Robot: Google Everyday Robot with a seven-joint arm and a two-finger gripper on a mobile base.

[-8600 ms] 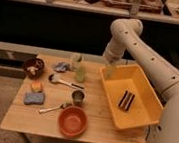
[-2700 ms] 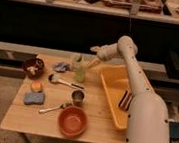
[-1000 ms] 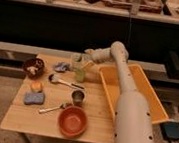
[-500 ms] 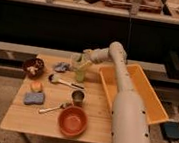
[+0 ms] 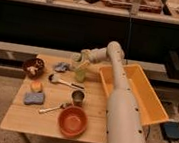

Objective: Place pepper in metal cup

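The pale yellow-green pepper [image 5: 80, 75] stands upright on the wooden table [image 5: 95, 122], near the back middle. My gripper [image 5: 82, 65] has reached in from the right and is right at the pepper's top, partly covering it. The small dark steel metal cup [image 5: 78, 97] stands on the table a short way in front of the pepper, upright.
A cream-lidded jar [image 5: 76, 58] stands just behind the pepper. An orange bowl [image 5: 73, 121] sits in front of the cup. Two spoons [image 5: 61, 80] [image 5: 53, 108], a blue sponge [image 5: 34, 98], an orange piece [image 5: 36, 86], a dark brown bowl [image 5: 33, 66] and a grey cloth [image 5: 61, 67] lie to the left. A yellow bin [image 5: 140, 96] is on the right.
My arm swung left from over the yellow bin and reached down to the pepper. In the last second the gripper closed in on the pepper's top. The table's objects have not moved.
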